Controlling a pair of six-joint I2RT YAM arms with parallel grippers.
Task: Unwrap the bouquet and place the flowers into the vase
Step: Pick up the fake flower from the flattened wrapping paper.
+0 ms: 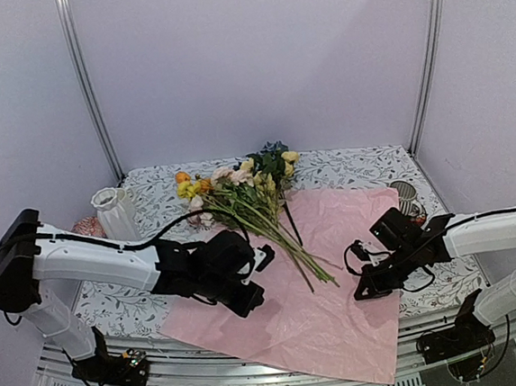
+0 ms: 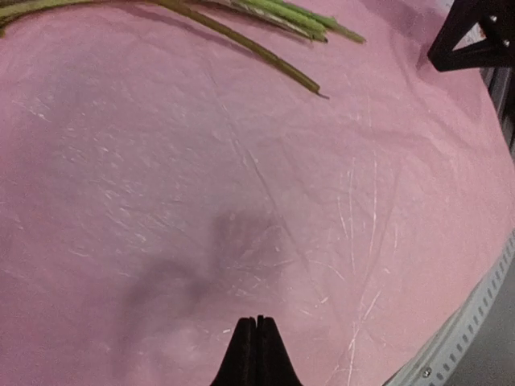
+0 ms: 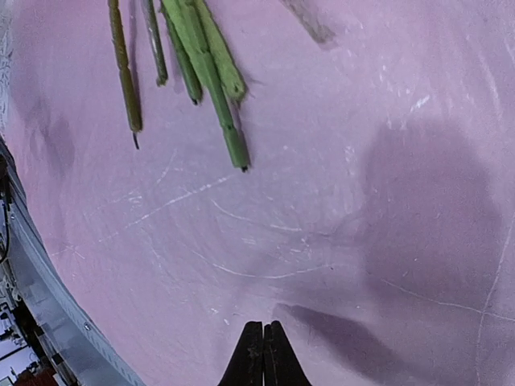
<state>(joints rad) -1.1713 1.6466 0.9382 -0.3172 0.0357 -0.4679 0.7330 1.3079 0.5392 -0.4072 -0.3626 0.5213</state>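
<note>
While the left gripper point(image 2: 256, 342) and right gripper point(image 3: 264, 346) hover pinched together over the spread pink wrapping paper point(image 1: 339, 294), you find the flowers point(image 1: 240, 190) lying loose across it, light and springy, likely best taken low on their stiff stems point(image 3: 213, 72).

Worktop point(image 1: 355, 165) with floral-print cover. Pink wrapping paper point(image 1: 324, 323) spread flat, centre to lower right, corner hanging over near edge. Flowers point(image 1: 240, 190): stems on paper, blooms on cover, upper centre. White ridged vase point(image 1: 115, 213) upright, left. Striped cup point(image 1: 406, 196), right.

Flowers point(image 1: 249, 198) lie on spread pink paper point(image 1: 331, 304); vase point(image 1: 115, 213) upright.
</note>
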